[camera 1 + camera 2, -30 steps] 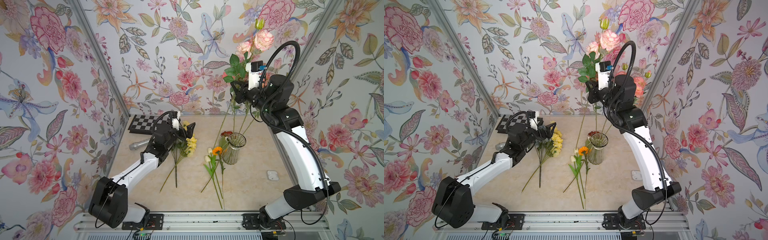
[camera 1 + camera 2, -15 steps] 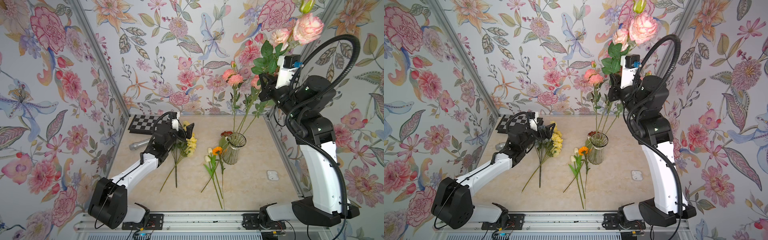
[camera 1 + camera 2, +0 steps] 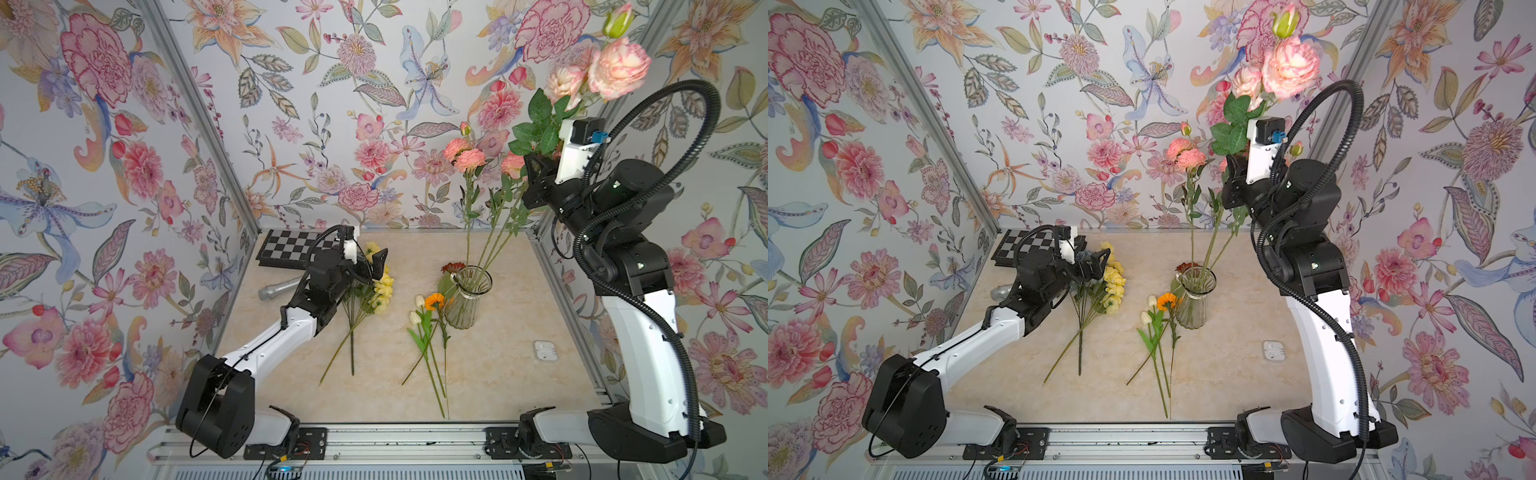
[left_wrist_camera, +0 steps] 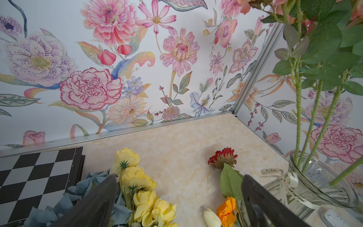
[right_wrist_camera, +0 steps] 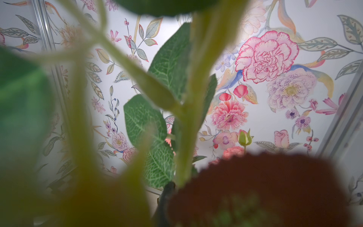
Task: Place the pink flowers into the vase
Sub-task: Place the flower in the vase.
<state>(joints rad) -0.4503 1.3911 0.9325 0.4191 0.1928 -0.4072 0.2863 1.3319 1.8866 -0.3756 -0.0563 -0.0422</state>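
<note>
The pink flowers [image 3: 619, 68] [image 3: 1289, 68] hang high by the back right corner, and my right gripper [image 3: 536, 174] [image 3: 1235, 178] is shut on their green stems. Lower blooms [image 3: 465, 156] to the left are other flowers, already in the vase. The stems [image 4: 298, 118] slant down, and their lower ends sit inside the mouth of the clear ribbed vase [image 3: 469, 299] [image 3: 1196, 303] [image 4: 314, 182]. In the right wrist view blurred stems and leaves [image 5: 188, 127] fill the frame. My left gripper [image 3: 370, 262] [image 3: 1094, 264] [image 4: 178, 176] is open and low over yellow flowers, left of the vase.
Yellow flowers [image 3: 382, 286] and a dusty blue bunch [image 4: 59, 206] lie under the left gripper. An orange flower with white tulips [image 3: 434, 301] and a red flower [image 3: 453, 267] lie by the vase. A chessboard [image 3: 291, 245], a grey cylinder [image 3: 278, 289] and a small white case [image 3: 545, 350] are on the table.
My right arm has swung up and to the right with the pink flowers, and the stem ends now stand in the vase's mouth. The left arm has not moved.
</note>
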